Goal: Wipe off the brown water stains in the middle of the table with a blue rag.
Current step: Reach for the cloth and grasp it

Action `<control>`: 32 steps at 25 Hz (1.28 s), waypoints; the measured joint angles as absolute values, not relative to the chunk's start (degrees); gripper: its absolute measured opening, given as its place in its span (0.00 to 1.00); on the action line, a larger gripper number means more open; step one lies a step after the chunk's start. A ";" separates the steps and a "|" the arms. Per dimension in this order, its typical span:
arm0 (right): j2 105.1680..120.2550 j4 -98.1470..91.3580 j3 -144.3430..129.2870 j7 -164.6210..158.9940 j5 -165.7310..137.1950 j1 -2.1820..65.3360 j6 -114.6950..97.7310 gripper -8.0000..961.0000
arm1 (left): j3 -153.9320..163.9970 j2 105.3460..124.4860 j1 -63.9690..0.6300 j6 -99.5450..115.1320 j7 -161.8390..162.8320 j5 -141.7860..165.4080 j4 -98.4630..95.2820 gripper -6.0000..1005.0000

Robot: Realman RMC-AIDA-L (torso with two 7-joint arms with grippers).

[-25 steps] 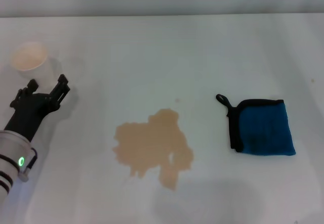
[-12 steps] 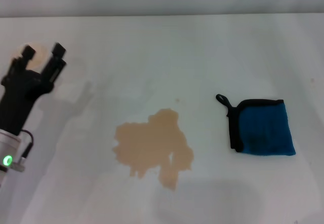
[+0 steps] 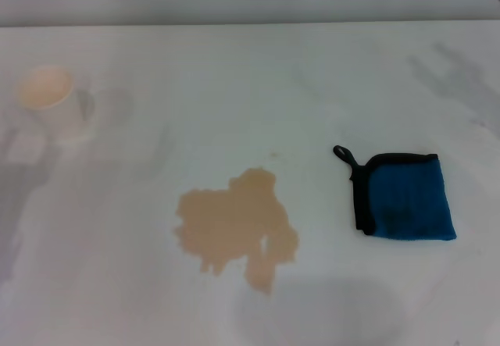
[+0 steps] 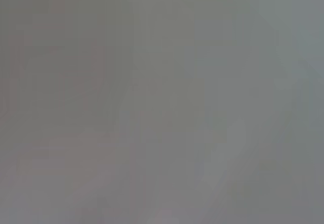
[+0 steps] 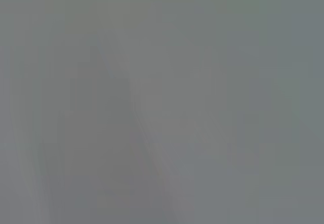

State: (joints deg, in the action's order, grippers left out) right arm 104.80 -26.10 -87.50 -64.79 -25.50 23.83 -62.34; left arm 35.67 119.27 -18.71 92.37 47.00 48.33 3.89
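Brown water stains (image 3: 237, 227) mid-bench (image 3: 234, 73), unwiped. Blue rag (image 3: 405, 196) flat, well to their right, untouched. Paper cup (image 3: 53, 100) far left. Left gripper unseen, only a tip of the right one visible; finger state indeterminable.

A white paper cup (image 3: 48, 100) stands upright at the far left of the worktop (image 3: 234, 80), its open mouth showing a pale tan interior.

Black-edged blue rag (image 3: 408, 206), tan-brown stains (image 3: 234, 227), white table (image 3: 234, 80).
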 joint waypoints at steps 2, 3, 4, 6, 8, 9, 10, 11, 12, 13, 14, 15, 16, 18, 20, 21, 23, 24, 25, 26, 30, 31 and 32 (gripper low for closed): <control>101.89 -27.87 -87.38 -72.42 -34.43 26.08 -61.54 0.76 | 35.67 119.27 -17.45 92.37 48.10 45.84 3.44 0.86; 99.34 -28.72 -86.87 -78.73 -43.29 28.80 -61.45 0.75 | 35.66 119.26 -17.13 92.37 48.45 44.88 3.39 0.86; 99.34 -28.72 -86.87 -78.73 -43.29 28.80 -61.45 0.75 | 35.67 119.26 -16.86 92.36 48.63 44.04 3.36 0.86; 97.44 -29.25 -85.74 -84.78 -51.78 31.58 -62.00 0.75 | 35.69 119.27 -16.60 91.98 48.49 43.25 3.42 0.86; 96.00 -30.55 -84.02 -92.50 -62.18 34.21 -63.35 0.75 | 35.71 119.28 -16.55 91.33 48.85 42.92 3.73 0.86; 95.48 -31.38 -82.90 -96.42 -67.63 35.41 -64.34 0.75 | 35.71 119.31 -16.41 91.20 49.70 42.73 3.81 0.86; 95.24 -32.34 -81.87 -99.57 -72.58 36.42 -65.50 0.75 | 35.70 119.35 -16.27 91.16 50.33 42.60 3.85 0.86; 95.04 -33.51 -80.45 -103.01 -78.22 37.65 -67.43 0.75 | 35.70 119.45 -16.00 91.27 51.31 42.48 3.86 0.86; 94.98 -34.74 -79.12 -106.14 -83.61 38.71 -69.58 0.75 | 35.71 119.49 -15.90 91.37 51.48 42.46 3.88 0.86; 95.07 -36.32 -77.80 -109.03 -88.69 39.66 -71.84 0.75 | 35.70 119.52 -15.82 91.48 51.54 42.43 3.90 0.86; 95.37 -38.29 -76.77 -111.86 -93.42 40.27 -73.85 0.75 | 35.70 119.53 -15.69 91.35 51.50 42.31 4.02 0.86; 95.78 -40.56 -75.97 -114.43 -97.73 40.78 -75.58 0.75 | 35.70 119.53 -15.59 91.16 51.54 42.16 4.11 0.86; 96.20 -42.40 -75.61 -116.54 -101.04 41.02 -76.48 0.75 | 35.71 119.53 -15.48 90.96 51.81 41.98 4.21 0.86; 97.52 -47.54 -75.14 -122.29 -109.74 41.53 -78.76 0.76 | 35.83 119.50 -15.28 90.82 53.48 41.68 4.34 0.86; 99.33 -52.82 -74.03 -126.70 -116.95 41.90 -82.25 0.76 | 36.01 119.45 -14.92 91.05 54.91 41.88 4.20 0.86; 100.60 -55.52 -73.00 -127.96 -120.02 42.00 -84.80 0.76 | 36.11 119.42 -14.75 91.26 55.00 42.09 4.03 0.86; 103.76 -61.15 -70.25 -129.00 -125.72 41.86 -89.94 0.76 | 36.65 119.35 -14.48 91.50 54.44 42.71 3.60 0.86; 105.35 -63.57 -69.30 -129.32 -128.66 41.72 -92.04 0.76 | 37.30 119.31 -14.33 91.44 53.62 42.96 3.14 0.86; 106.98 -66.09 -68.50 -129.89 -131.99 41.57 -93.79 0.76 | 37.81 119.27 -14.23 91.09 52.29 42.96 2.88 0.86; 108.91 -68.71 -68.04 -130.78 -136.21 41.49 -95.77 0.76 | 38.28 119.25 -14.18 90.73 50.88 42.95 2.67 0.86; 114.13 -73.60 -68.27 -133.60 -148.13 41.80 -100.03 0.76 | 38.24 119.37 -13.88 89.55 43.82 42.47 2.55 0.86; 114.94 -73.95 -69.14 -134.53 -149.98 42.03 -100.84 0.76 | 38.13 119.37 -13.89 89.35 42.31 42.40 2.55 0.86; 115.01 -73.95 -70.12 -135.50 -150.84 42.22 -100.99 0.76 | 37.99 119.36 -13.95 88.86 40.43 42.15 2.56 0.86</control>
